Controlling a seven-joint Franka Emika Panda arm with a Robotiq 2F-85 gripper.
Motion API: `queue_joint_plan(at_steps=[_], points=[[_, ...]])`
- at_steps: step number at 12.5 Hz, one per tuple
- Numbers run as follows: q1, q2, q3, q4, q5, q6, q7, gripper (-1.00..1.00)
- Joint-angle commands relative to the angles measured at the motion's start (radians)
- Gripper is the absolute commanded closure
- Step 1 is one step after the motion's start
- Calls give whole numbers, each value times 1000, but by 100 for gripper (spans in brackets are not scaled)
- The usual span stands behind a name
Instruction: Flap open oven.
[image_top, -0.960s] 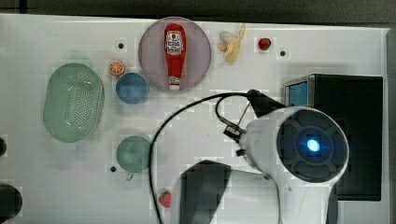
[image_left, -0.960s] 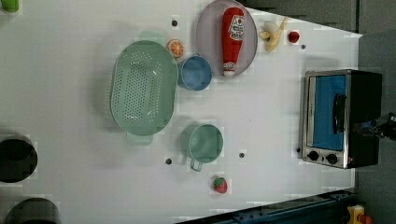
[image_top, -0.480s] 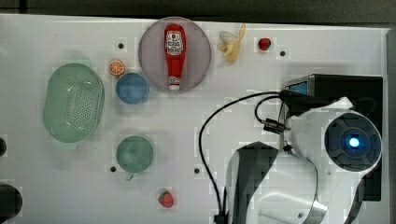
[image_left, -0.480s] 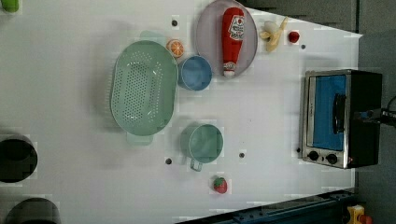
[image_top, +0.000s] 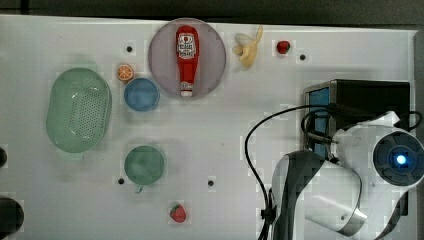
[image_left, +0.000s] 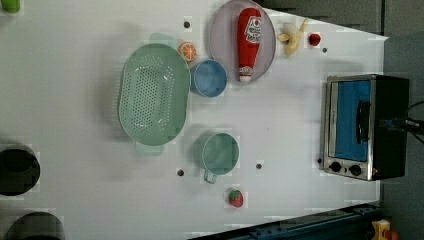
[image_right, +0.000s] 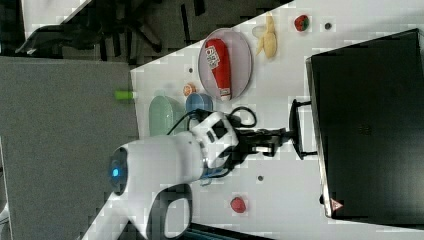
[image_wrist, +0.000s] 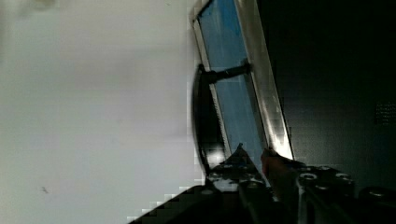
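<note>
Across the white table (image_top: 225, 125), the biggest change is the white robot arm (image_top: 350, 165). In the top view it has swung from the middle of the table over to the top view's right, and its bulk now hangs above the front of the large boxy toaster oven with the black top and silver frame (image_top: 372, 100).

The oven itself has not moved. It stands at the edge of the table on the left view's right, well apart from the dishes and fruit. Its blue-tinted glass door (image_left: 352, 120) lies flat against the frame and looks fully shut.

The dark bar handle (image_right: 295, 130) stands proud of the door on two short posts. In the right view the black gripper (image_right: 285, 134) points almost straight down, with its tip just beside the bar. In the wrist view the fingertips (image_wrist: 239, 156) sit close to the glass past the handle, and the jaws stand only slightly apart with nothing between them.

Judging by this, the approach is nearly done but the opening has not begun. The fingers probably need to hook behind the bar or close on it before the door can be pulled down on its hinge.
</note>
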Motion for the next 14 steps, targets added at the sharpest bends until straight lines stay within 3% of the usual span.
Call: queue_joint_plan(at_steps=[1,10,14], points=[[8,58,-10,-4,0,63,-91,65],[16,162,6,-4,-10,124,-109,65],[47,166,27,-5,-173,108,-25,65]])
